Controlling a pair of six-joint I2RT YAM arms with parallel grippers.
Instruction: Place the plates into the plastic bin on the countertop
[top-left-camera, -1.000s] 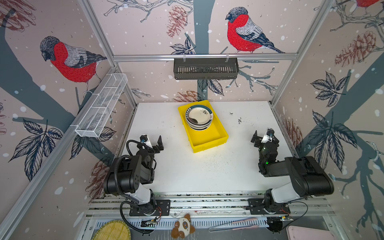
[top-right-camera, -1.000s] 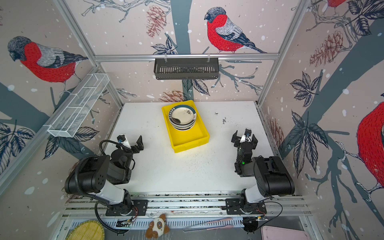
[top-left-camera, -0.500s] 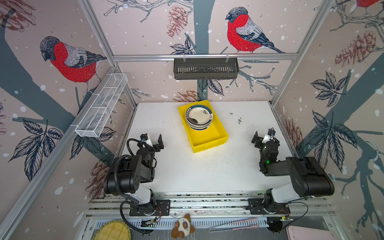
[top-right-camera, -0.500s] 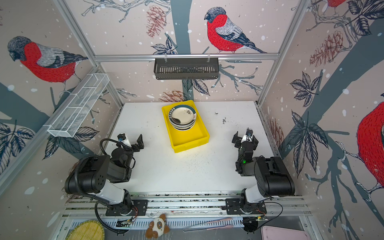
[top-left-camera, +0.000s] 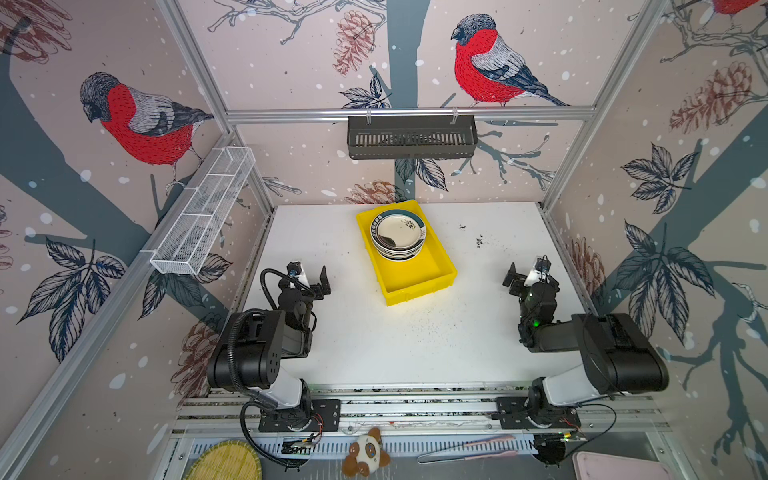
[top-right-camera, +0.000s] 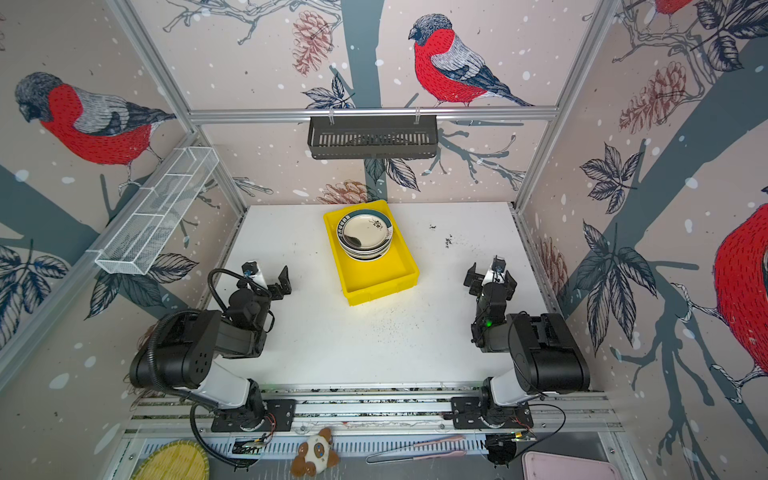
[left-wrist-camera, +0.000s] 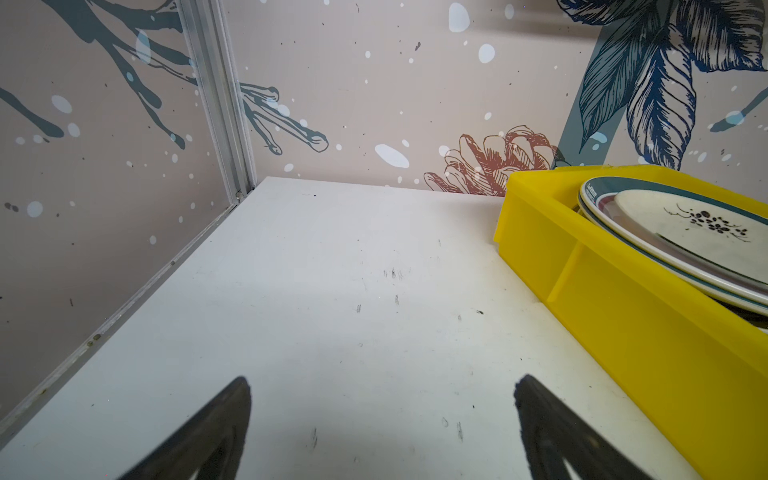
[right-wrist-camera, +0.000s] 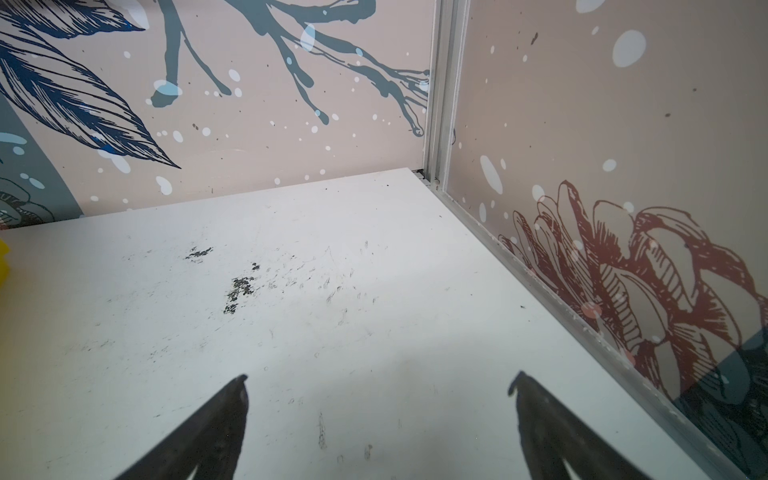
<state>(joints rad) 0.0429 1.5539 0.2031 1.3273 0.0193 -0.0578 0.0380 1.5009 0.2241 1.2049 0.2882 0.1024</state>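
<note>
Plates (top-left-camera: 398, 240) sit in one stack in the far half of the bin (top-left-camera: 419, 293). The top one is cream with a small dark sprig, and a teal-banded rim shows beneath it. The stack rises above the bin's rim, and the near half of the bin is bare. The bin lies on the countertop (top-left-camera: 374, 340), toward the far edge and about mid-width, turned slightly askew. In the left wrist view the plates (left-wrist-camera: 681, 232) overlap the yellow wall (left-wrist-camera: 623, 332).

The left gripper (top-left-camera: 309, 276) hovers low over the near-left of the countertop, left of the bin and apart from it. Its fingers are spread wide with nothing between them. The wrist view shows only white surface (left-wrist-camera: 332, 311) between the fingertips (left-wrist-camera: 243, 386).

The right gripper (top-left-camera: 527, 274) is near the right wall, level with the bin's near end and well apart from it. Its fingers are also wide apart and empty. Its wrist view faces the far-right corner, across dark specks and scuffs.

A black basket (top-left-camera: 411, 137) hangs on the far rail, and a wire basket (top-left-camera: 203, 216) hangs on the left wall. In front of the arm bases lie a bamboo disc (top-left-camera: 226, 463), a plush toy (top-left-camera: 365, 453) and a pink tray (top-left-camera: 615, 467).
</note>
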